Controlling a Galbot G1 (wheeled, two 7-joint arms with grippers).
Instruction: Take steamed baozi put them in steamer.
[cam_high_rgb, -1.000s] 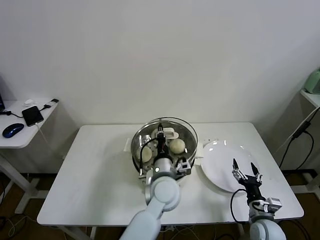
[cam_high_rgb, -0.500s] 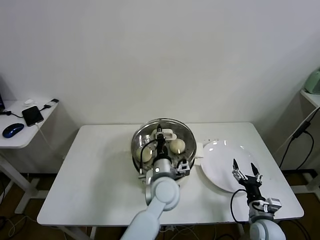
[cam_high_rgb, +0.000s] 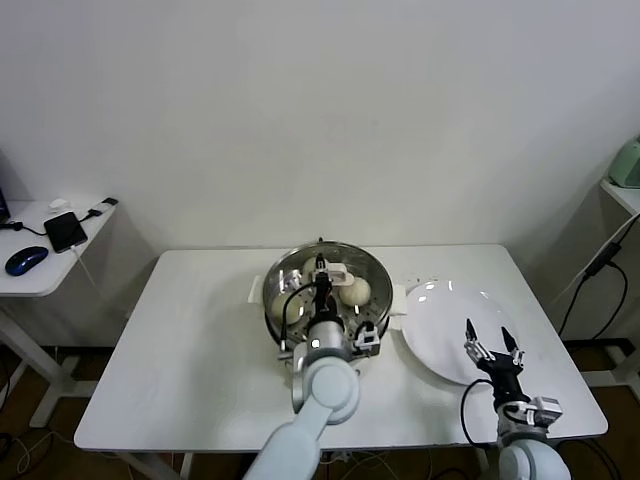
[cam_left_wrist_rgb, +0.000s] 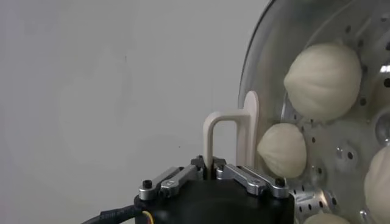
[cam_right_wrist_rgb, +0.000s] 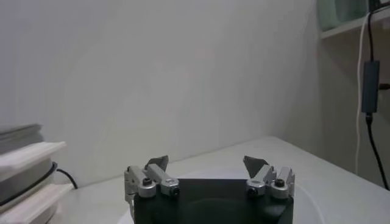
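Observation:
The steel steamer stands at the table's middle back. Several cream-white baozi lie on its perforated tray; one baozi shows at its right side, and others show through the glass in the left wrist view. My left gripper is shut on the cream handle of the round glass lid, holding it over the steamer. My right gripper is open and empty, hovering over the flat white plate.
The white plate lies right of the steamer and holds nothing. A side table at the far left carries a phone and a mouse. A cable hangs off the table's right side.
The lid in my left gripper has come down a little closer onto the steamer. The right arm has not moved.

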